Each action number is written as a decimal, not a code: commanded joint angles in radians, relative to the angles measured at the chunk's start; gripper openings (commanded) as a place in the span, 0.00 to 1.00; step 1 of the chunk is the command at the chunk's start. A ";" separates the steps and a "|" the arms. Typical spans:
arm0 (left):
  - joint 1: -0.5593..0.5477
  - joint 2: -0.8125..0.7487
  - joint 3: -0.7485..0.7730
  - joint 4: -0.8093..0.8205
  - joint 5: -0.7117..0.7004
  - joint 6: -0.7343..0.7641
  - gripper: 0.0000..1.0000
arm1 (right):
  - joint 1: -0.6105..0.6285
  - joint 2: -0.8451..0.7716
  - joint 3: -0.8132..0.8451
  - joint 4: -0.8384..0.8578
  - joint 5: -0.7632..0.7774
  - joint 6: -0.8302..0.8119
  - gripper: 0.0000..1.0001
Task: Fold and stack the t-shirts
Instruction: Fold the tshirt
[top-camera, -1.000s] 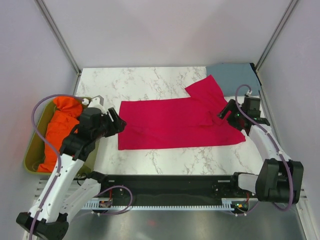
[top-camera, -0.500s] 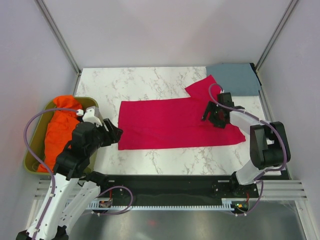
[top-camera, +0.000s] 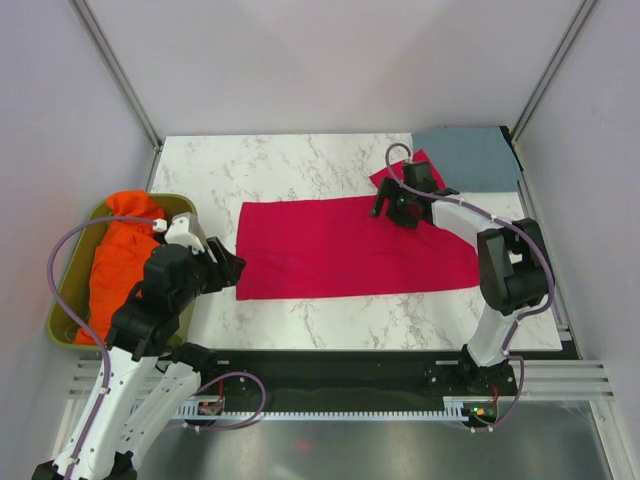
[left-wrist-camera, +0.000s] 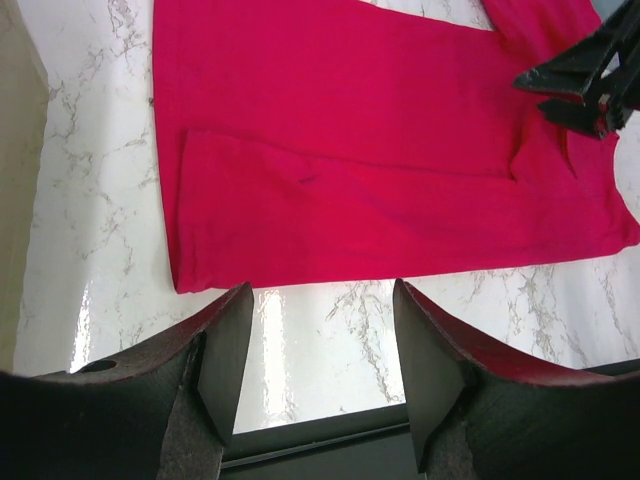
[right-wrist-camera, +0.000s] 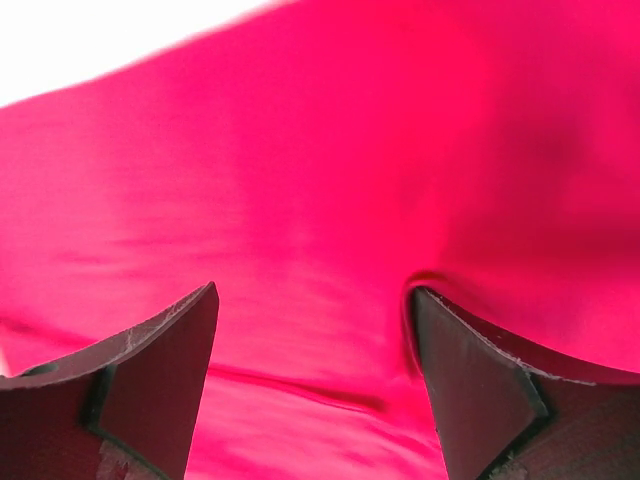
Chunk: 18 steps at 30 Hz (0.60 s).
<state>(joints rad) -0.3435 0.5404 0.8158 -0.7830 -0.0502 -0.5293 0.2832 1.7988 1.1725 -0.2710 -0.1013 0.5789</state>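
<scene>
The crimson-red t-shirt (top-camera: 340, 250) lies flat across the marble table, partly folded into a long band, one sleeve pointing to the back right. The blue-grey t-shirt (top-camera: 468, 157) rests folded in the back right corner. My right gripper (top-camera: 390, 207) hovers open, low over the red shirt by that sleeve. In the right wrist view red cloth (right-wrist-camera: 300, 150) fills the gap of the gripper (right-wrist-camera: 312, 310), and the right fingertip (right-wrist-camera: 440, 320) touches a crease. My left gripper (top-camera: 230, 268) is open beside the shirt's left end. Bare marble shows in the gap of the gripper (left-wrist-camera: 322, 330), below the shirt (left-wrist-camera: 350, 150).
An olive-green bin (top-camera: 60, 312) with a bunched orange cloth (top-camera: 120, 255) stands at the left edge, close to the left arm. A black rail (top-camera: 340, 365) runs along the table's near edge. Grey walls enclose the back and sides.
The right arm has swung from the shirt's right edge toward the back left, over the sleeve. The left arm pulled slightly back toward the near edge, then held still.
</scene>
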 joint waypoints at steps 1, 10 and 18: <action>-0.002 -0.013 0.000 0.031 -0.011 0.037 0.65 | 0.040 0.037 0.088 0.147 -0.190 -0.014 0.85; -0.002 -0.016 -0.004 0.033 -0.008 0.035 0.65 | 0.020 -0.084 0.016 -0.026 0.145 -0.123 0.88; -0.002 -0.008 -0.003 0.031 -0.010 0.035 0.64 | 0.007 -0.240 -0.155 -0.100 0.391 -0.110 0.84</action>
<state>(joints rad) -0.3435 0.5301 0.8158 -0.7830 -0.0505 -0.5293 0.3000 1.6276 1.0691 -0.3298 0.1467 0.4740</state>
